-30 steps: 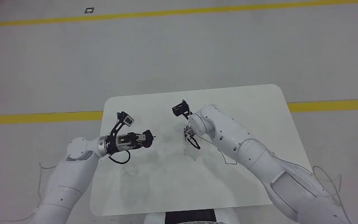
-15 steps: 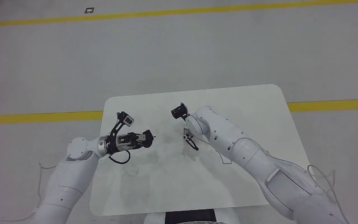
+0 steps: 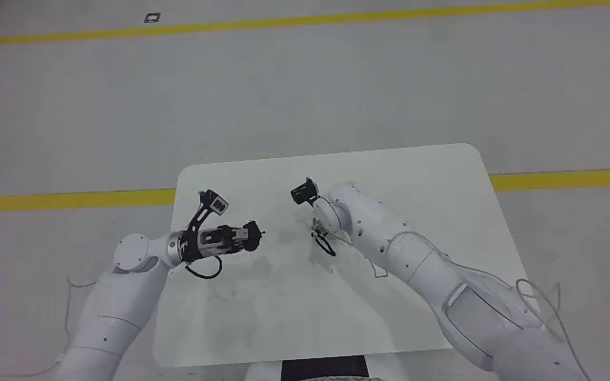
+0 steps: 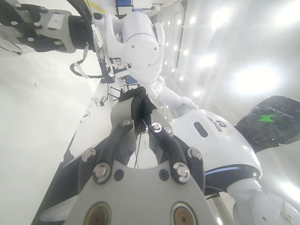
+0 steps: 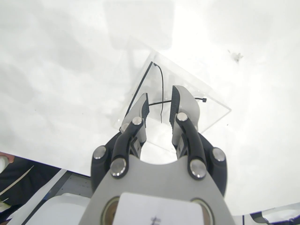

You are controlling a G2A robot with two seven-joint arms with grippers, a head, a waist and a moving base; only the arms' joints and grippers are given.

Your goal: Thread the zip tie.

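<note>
- The white table with rounded corners (image 3: 429,190) carries the work near its middle. Both arms are over it, one from each side.
- A clear, square plastic plate (image 5: 199,85) lies flat on the table, directly under the right arm's wrist.
- The right gripper (image 5: 160,94) points down at the plate with its fingers spread. One finger stands on each side of the tie, and they pinch nothing.
- The left gripper (image 4: 138,97) hangs above the table, well apart from the plate and aimed towards the right arm. Its dark-padded tips are pressed together. A thin black strand (image 4: 138,146) runs through the gap behind them, but I cannot tell whether the tips hold it.
- The thin black zip tie (image 5: 162,80) rests on the plate. One length curves down between the spread fingers and another crosses it, ending in the small head just beyond one finger.
- Judged step: the pick-up, with threading not yet begun.
- The next move likely calls for lowering and closing squarely on the strap near the crossing. The tie is slim and lies flat on slick plastic, so a shallow or off-centre pinch could slide it away.
</note>
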